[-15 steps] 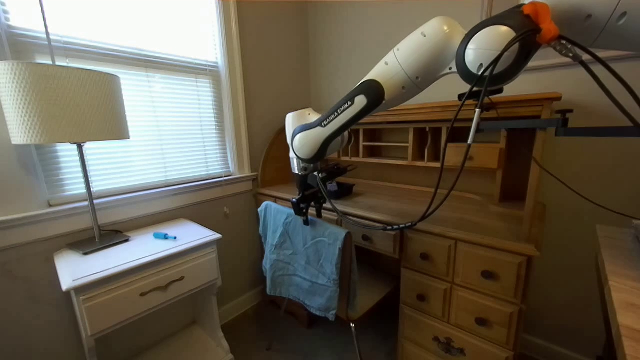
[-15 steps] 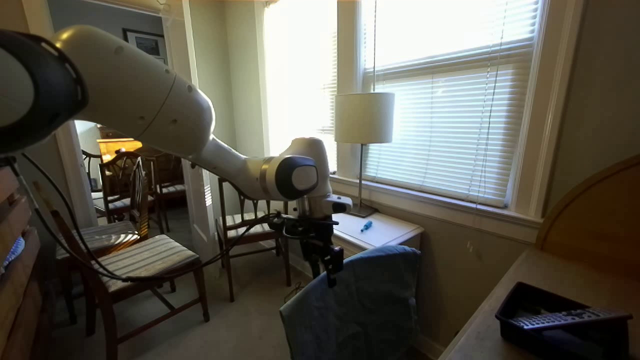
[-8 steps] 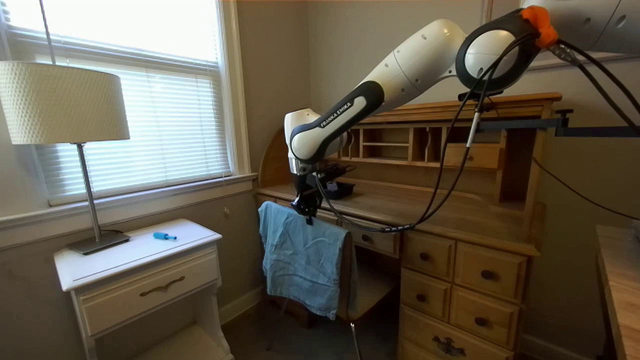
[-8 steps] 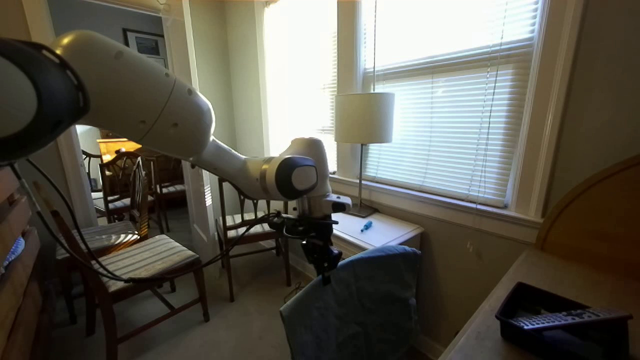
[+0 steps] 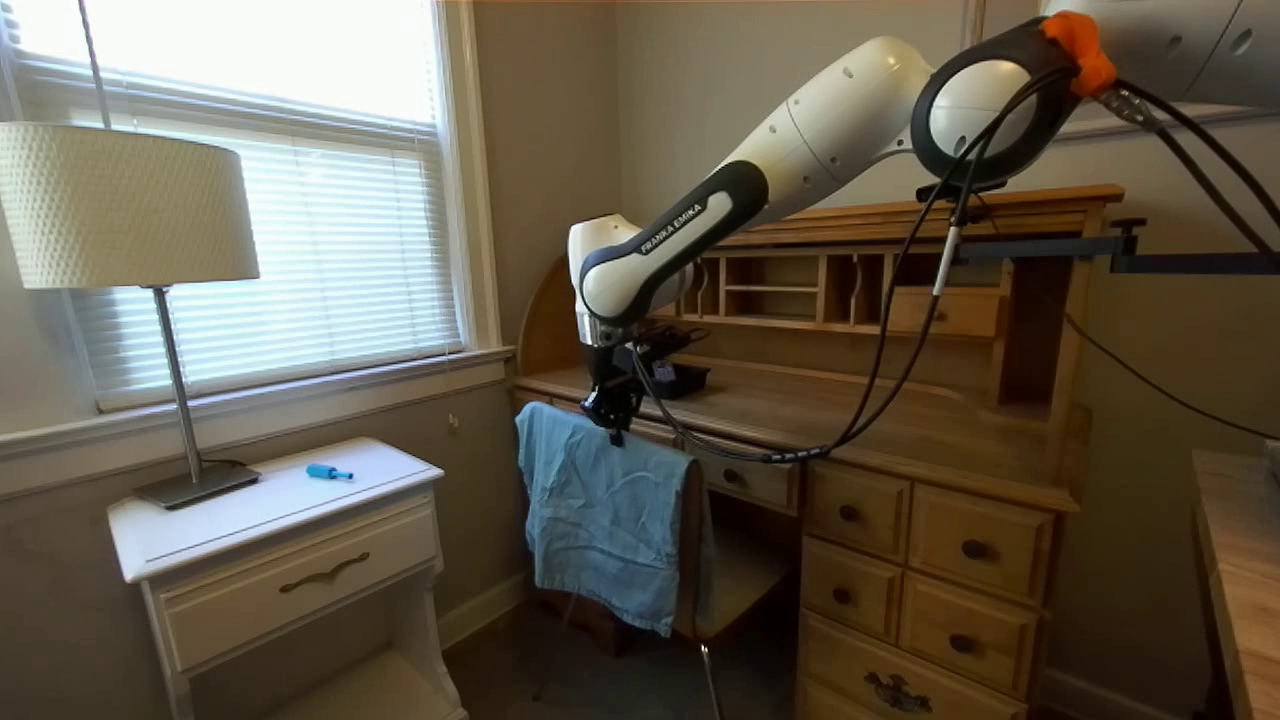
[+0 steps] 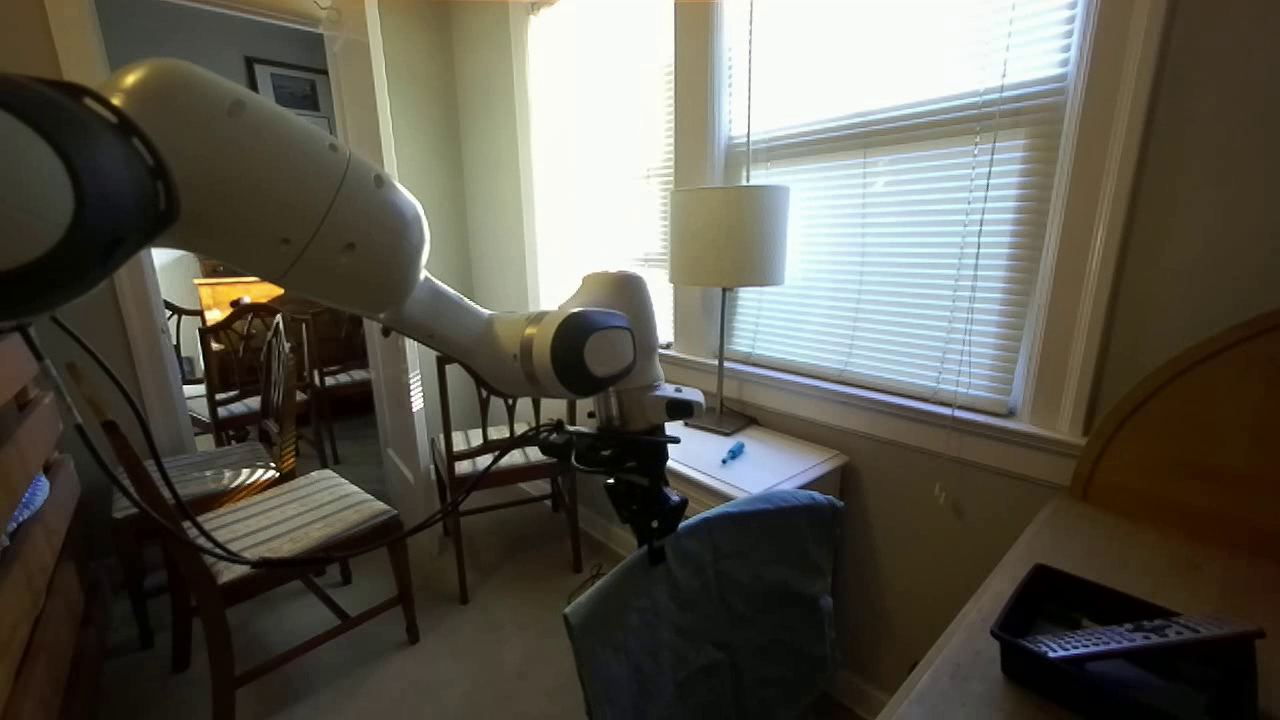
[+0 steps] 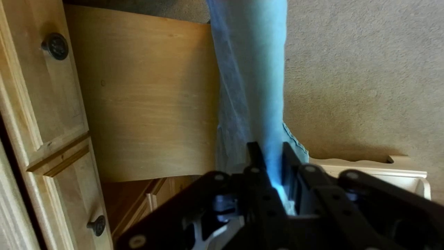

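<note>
In the wrist view we see the tool (image 7: 271, 148) clamped on light-blue cloth (image 7: 251, 80), which drapes over a chair (image 7: 138, 62) and runs toward 12 o'clock, the wooden seat (image 7: 145, 114) at 9 o'clock. In an exterior view, a white nightstand (image 5: 310, 497) at about 8 o'clock from the tool bears a lamp (image 5: 130, 205) and a small blue object (image 5: 328, 472). In an exterior view, we find a black tray (image 6: 1050, 680) with a remote control (image 6: 1140, 636) on the worktop (image 6: 965, 650), toward 3 o'clock.

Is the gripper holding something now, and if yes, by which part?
Yes: the gripper holds the blue cloth, pinched at its top fold.
</note>
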Robot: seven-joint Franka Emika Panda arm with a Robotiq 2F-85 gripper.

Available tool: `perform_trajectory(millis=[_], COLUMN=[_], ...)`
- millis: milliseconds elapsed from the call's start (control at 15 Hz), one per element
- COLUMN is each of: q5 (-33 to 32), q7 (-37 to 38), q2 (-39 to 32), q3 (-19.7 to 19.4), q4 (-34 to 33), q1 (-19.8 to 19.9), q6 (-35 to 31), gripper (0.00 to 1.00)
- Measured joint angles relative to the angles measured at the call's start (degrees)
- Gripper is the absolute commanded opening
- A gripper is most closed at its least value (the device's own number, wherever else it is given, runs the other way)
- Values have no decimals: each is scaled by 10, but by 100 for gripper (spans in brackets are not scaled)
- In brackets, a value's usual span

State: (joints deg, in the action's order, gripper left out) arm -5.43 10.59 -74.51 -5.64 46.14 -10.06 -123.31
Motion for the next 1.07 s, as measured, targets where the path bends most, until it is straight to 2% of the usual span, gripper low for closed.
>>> perform_trajectory(millis=[200, 333, 667, 800, 1067], q5=[0, 0, 0, 0, 0], q7=[0, 0, 0, 0, 0], q2=[8, 18, 53, 60, 60], q3=[-4, -5, -11, -13, -13], q4=[0, 0, -1, -1, 3], q1=[-3, -5, -6, -6, -5], q6=[-12, -33, -75, -79, -77], gripper=[6, 0, 0, 27, 54])
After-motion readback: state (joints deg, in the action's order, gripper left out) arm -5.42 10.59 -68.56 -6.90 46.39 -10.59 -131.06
